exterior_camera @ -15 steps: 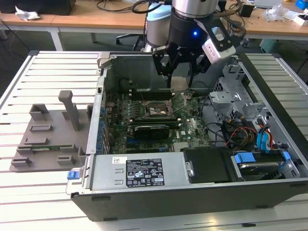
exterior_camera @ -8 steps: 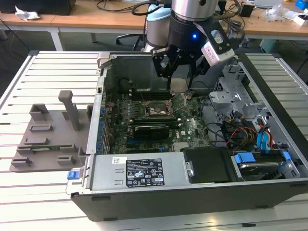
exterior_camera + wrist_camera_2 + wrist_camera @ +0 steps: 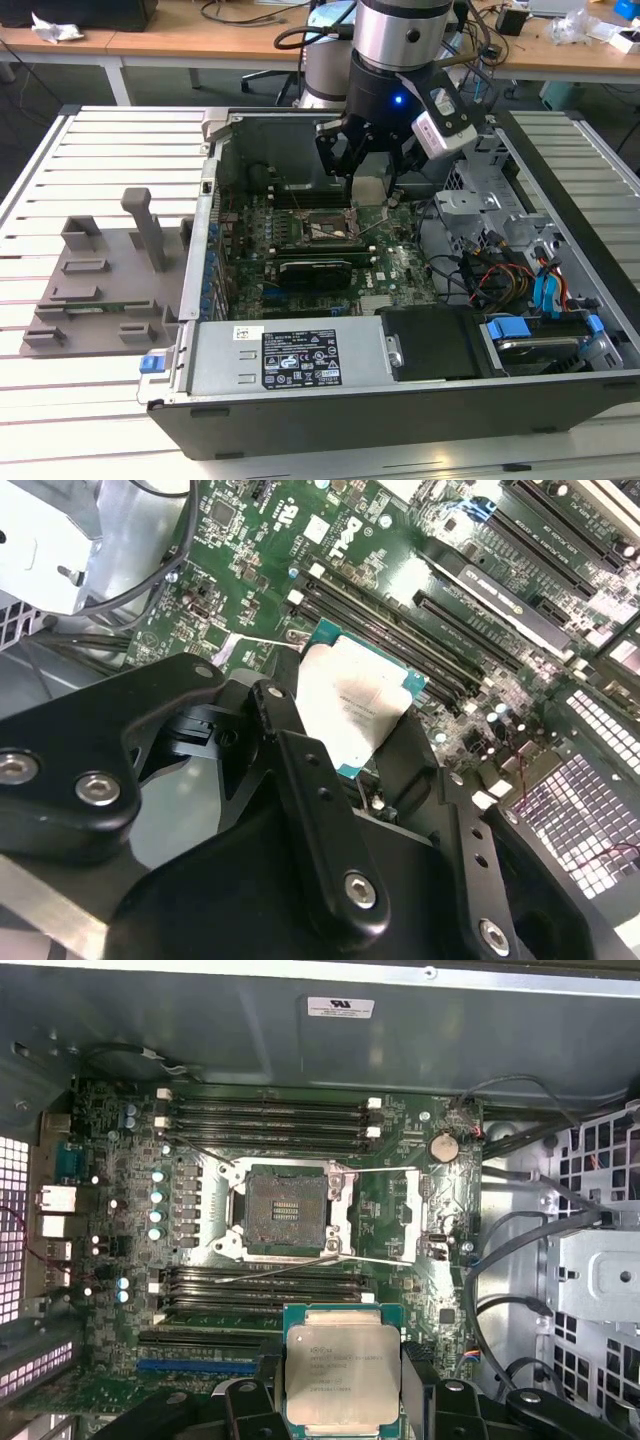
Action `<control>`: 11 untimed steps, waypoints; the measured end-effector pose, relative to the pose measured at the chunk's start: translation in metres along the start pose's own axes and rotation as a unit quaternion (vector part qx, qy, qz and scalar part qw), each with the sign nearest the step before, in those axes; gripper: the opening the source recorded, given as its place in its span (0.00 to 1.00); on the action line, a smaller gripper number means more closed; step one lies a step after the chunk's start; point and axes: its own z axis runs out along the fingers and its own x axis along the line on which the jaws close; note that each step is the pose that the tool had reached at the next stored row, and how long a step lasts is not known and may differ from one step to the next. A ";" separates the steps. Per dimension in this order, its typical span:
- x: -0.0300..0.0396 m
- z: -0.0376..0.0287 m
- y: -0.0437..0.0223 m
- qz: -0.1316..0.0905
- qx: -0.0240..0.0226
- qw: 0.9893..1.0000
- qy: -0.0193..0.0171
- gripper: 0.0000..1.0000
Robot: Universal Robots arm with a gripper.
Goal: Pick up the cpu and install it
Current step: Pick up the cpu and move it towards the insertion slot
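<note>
- While the black two-fingered gripper (image 3: 366,182) of the silver-and-black arm hangs inside the open grey metal computer case (image 3: 213,180), it is seen clamped on the cpu (image 3: 342,1368), a small flat square chip with a silvery-grey metal top and a teal rim.
- The cpu is gripped at two opposite edges by the black fingers (image 3: 415,1392). The same grasp is recorded in the second wrist view, with the gripper (image 3: 350,765) closed about the chip (image 3: 355,705).
- The cpu is held level and clear above the green motherboard (image 3: 400,1290), over a bank of black memory slots (image 3: 260,1295) just beside the socket.
- The square black-and-silver socket (image 3: 288,1210) is noted uncovered, its contact field exposed.
- A silver hinged load plate (image 3: 418,1210) is laid open beside the socket.
- Thin metal lever wires (image 3: 385,1169) are seen crossing the board at the socket's edges.
- A second bank of memory slots lies on the socket's far side, with a round silver coin cell (image 3: 443,1145) near it.
- Grey cables (image 3: 490,1300) are looped between the board and a perforated metal drive cage (image 3: 600,1280).
- In the exterior view, a grey plastic fixture (image 3: 100,270) is observed on the white slatted table (image 3: 100,140), at the exterior view's left, well apart from the arm.
</note>
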 end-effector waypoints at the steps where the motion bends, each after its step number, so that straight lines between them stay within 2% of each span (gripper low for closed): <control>1: 0.0000 0.0004 0.0000 0.000 0.000 1.000 0.000 0.55; 11: 0.0001 0.0064 -0.0002 0.000 0.000 1.000 0.000 0.55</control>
